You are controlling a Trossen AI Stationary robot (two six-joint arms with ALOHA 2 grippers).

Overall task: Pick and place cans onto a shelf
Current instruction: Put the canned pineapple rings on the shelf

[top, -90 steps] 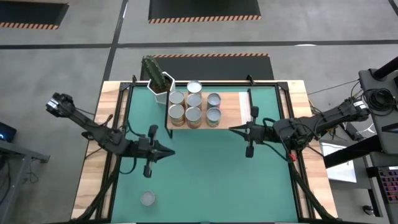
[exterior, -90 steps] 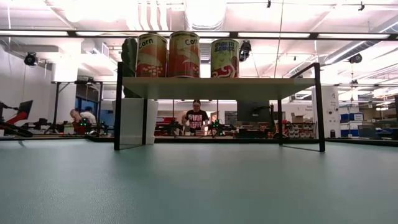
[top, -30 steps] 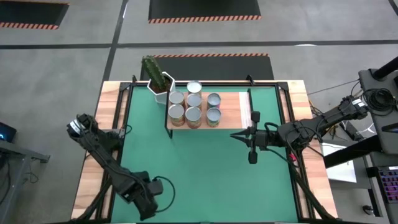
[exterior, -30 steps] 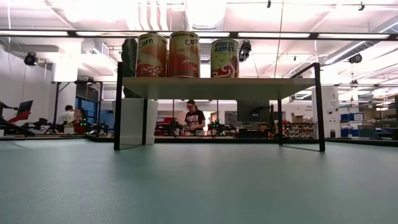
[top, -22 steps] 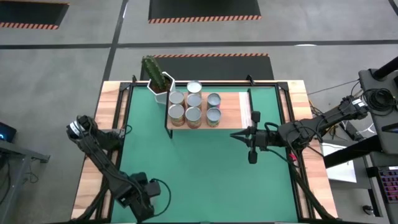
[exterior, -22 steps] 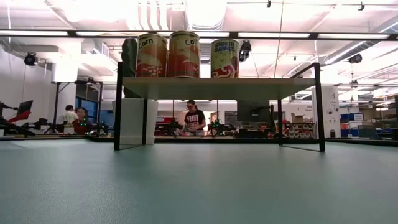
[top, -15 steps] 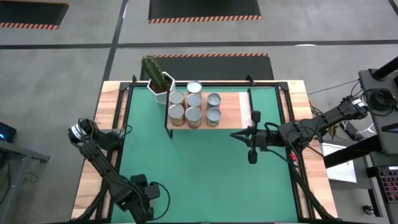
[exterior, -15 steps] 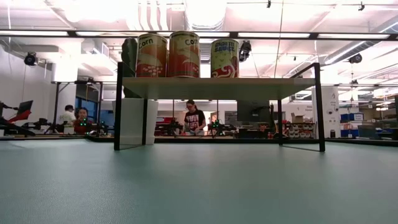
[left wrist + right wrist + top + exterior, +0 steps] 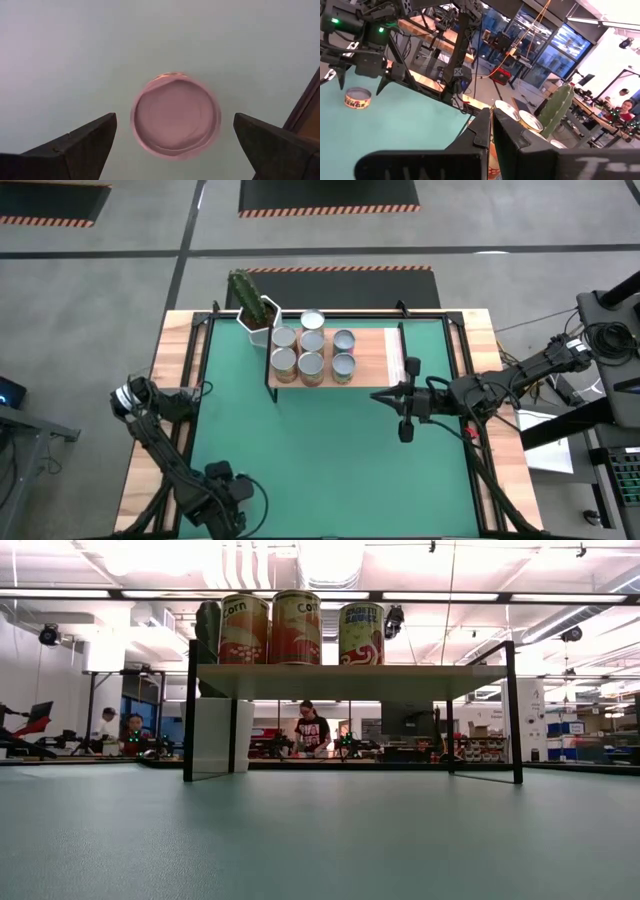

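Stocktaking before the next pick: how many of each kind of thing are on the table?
Cans on shelf: 7
Can on mat: 1
Shelf: 1
Mat: 1
Cactus: 1
Total: 11

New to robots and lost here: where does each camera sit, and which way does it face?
High: above the table, facing straight down; shows both arms, left tool and right tool.
Low: at tabletop height, facing level toward the shelf of cans; no arm shows.
Left wrist: on the left arm, facing down at a lone can between its open fingers.
Right wrist: on the right arm, facing across the table past its shut fingers; shares that can with the left wrist view.
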